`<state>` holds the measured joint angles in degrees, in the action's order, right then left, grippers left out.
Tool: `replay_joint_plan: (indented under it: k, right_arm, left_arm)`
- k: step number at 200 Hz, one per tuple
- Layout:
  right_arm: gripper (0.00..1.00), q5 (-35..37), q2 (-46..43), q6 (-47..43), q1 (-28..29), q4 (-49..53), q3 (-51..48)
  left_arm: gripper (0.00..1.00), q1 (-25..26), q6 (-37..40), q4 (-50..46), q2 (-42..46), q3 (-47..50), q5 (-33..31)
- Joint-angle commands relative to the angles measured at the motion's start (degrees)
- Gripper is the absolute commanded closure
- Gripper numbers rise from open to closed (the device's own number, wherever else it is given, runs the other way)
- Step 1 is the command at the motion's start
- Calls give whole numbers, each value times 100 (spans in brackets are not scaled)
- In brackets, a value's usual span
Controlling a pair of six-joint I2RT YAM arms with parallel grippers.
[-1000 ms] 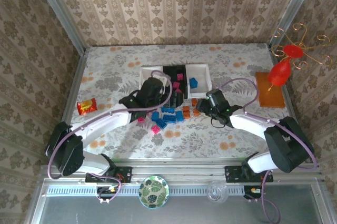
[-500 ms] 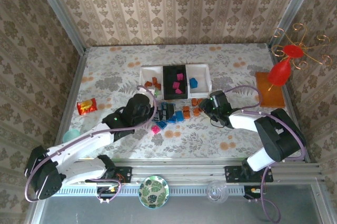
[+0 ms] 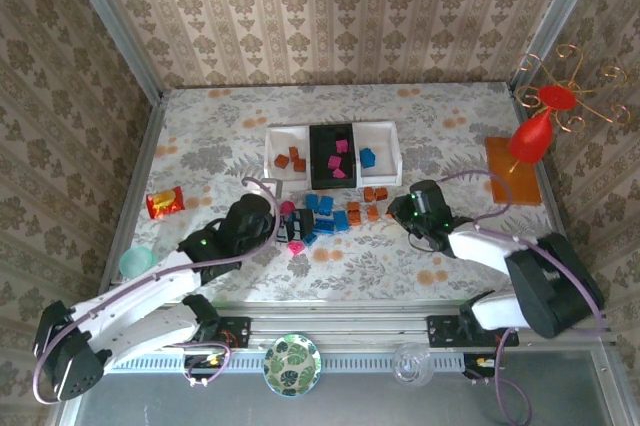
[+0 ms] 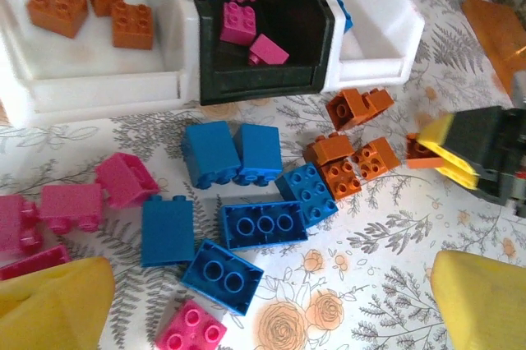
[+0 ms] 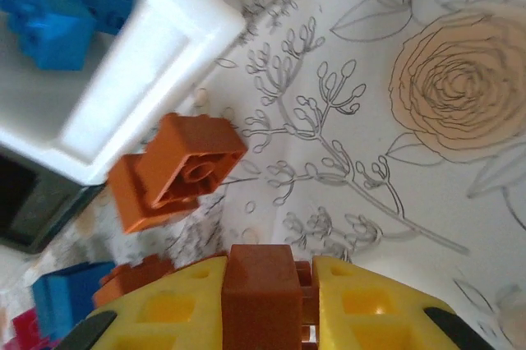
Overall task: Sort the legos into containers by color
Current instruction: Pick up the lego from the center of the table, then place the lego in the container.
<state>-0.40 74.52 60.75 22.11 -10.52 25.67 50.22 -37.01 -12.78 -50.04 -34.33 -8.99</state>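
Top external view: over the last second the left pincer [image 3: 291, 230] had withdrawn from above the trays toward 7 o'clock and stood at 9 o'clock of the loose bricks [image 3: 335, 214]. Its fingers were wide apart with nothing between them, so a drop appeared complete.

Left wrist view showed orange bricks in the left white tray [image 4: 99, 91], pink in the black tray [image 4: 263, 83] and blue in the right white tray [image 4: 374, 66].

The right pincer [image 5: 261, 317] had shifted slightly toward 4 o'clock and sat at 3 o'clock of the loose bricks. It was clamped on an orange brick [image 5: 256, 280], close to the bench [image 5: 427, 177]. Judgement: that brick belonged in the left white tray, toward 11 o'clock, beyond the other two.

The left arm lay low, extended from 7 o'clock. The right arm was folded at the elbow, its wrist pointing to 9 o'clock.
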Motion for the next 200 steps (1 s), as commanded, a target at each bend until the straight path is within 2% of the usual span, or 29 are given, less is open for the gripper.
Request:
replay_joint_plan:
  k: [1,21,39,63,90,148,174,200]
  right_arm:
    - [80,141,-882,-618,-1,706,60]
    - [80,21,-1220,-1198,253,1014,478]
    - [80,2,-897,-1723,808,1143,1118]
    - [81,-71,304,-2345,1507,1219,2269]
    - [82,-219,1979,-2780,1948,1425,3907]
    - [79,159,4717,-3028,2042,2718,7281]
    - [67,236,5334,-2893,1986,3170,8239]
    - [38,-54,5221,-2783,1906,3024,8355]
  left_arm:
    - [0,-31,-130,-484,371,157,-419]
    - [0,-72,-202,-838,652,265,-698]
    - [0,-106,-310,-1151,834,354,-939]
    - [0,-152,-434,-1290,964,467,-935]
    - [0,-177,-569,-1404,1189,629,-955]
    - [0,-267,-688,-1752,1645,864,-723]
    - [0,-319,-675,-1766,1595,876,-548]
    - [0,-410,-590,-1659,1505,897,-295]
